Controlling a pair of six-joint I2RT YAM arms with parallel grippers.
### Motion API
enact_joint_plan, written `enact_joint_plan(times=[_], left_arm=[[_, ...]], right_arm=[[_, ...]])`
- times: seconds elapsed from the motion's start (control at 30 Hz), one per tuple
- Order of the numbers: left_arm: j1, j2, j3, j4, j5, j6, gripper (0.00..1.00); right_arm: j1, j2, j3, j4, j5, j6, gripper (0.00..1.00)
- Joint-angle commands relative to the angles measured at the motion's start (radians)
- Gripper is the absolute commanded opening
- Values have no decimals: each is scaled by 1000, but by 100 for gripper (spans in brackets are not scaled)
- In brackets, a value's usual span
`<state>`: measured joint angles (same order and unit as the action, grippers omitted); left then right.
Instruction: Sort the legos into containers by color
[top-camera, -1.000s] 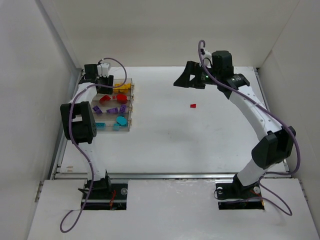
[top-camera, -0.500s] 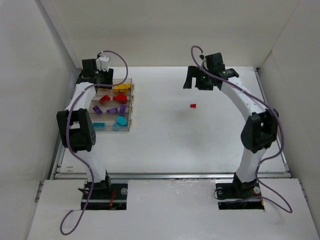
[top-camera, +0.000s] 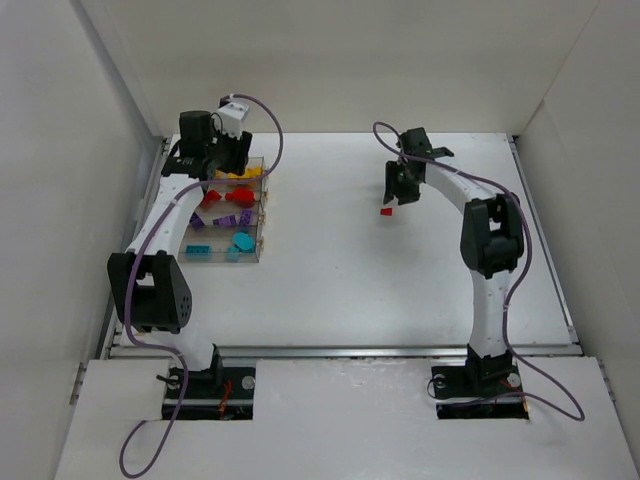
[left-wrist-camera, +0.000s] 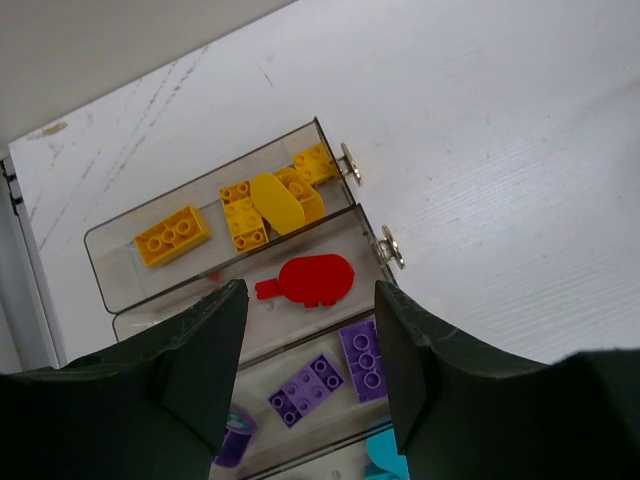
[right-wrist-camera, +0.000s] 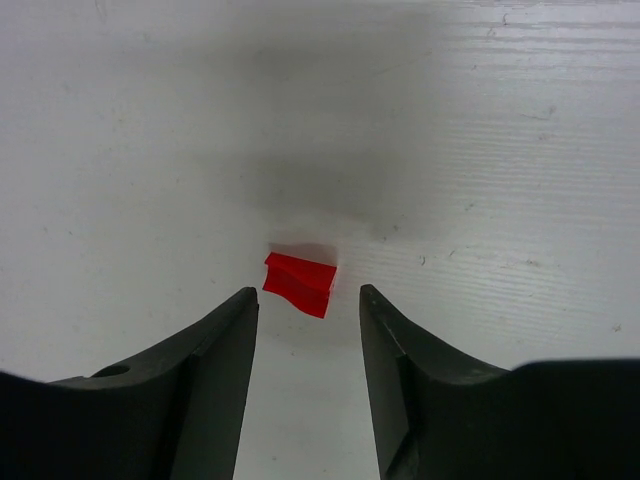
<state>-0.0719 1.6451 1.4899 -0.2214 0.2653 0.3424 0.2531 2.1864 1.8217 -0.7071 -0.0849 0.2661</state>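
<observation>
Now my right hand has swung in and dropped from where it hung a second ago, high over the far end of the white table. It sits right over the last loose piece, a small red plastic lego brick. In the right wrist view the brick lies flat on the table between my two dark fingers, which stand apart just wider than it. I see a gap on either side, so I hold nothing yet. I judge that closing and lifting comes next. The brick is small and sits slightly skewed, so it could slip out sideways.

My left hand has shifted along over the row of clear plastic bins and hovers there with its fingers spread and empty. Below it the yellow bricks fill the far bin. A red rounded piece lies in the next, then purple bricks, then cyan. Sorting looks nearly done, and this red brick belongs in the second bin, well apart from here.
</observation>
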Motion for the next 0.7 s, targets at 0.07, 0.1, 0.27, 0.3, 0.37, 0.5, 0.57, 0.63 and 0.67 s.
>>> enact_joint_plan(times=[0.07,0.1,0.27,0.3,0.37,0.5,0.57,0.63,0.67], left_arm=[[3,-36,-16,-27,9,1,50],[3,-36,-16,-27,18,1,50],[-6,-36,-7,-27,18,1,50],[-6,-36,-6,-27,18,-8,50],[-6,-36,-6,-36,18,-8,50],[-6,-36,-6,-36,18,-8,50],[-6,-36,-6,-36,18,-8,50],[-6,-36,-6,-36,18,-8,50],[-6,-36,-6,-36,18,-8,50]], right_arm=[[-6,-17,-28,49,2,7,51],[-6,-17,-29,49,2,7,51],[-6,-8,-48,58,-10,7,47],[-6,-8,-48,58,-19,7,47],[-6,-8,-70,69,-19,7,45],[-6,13,-70,80,-29,7,42],[-6,13,-59,80,-38,7,41],[-6,24,-50,80,-48,7,39],[-6,24,-50,80,-49,7,39]])
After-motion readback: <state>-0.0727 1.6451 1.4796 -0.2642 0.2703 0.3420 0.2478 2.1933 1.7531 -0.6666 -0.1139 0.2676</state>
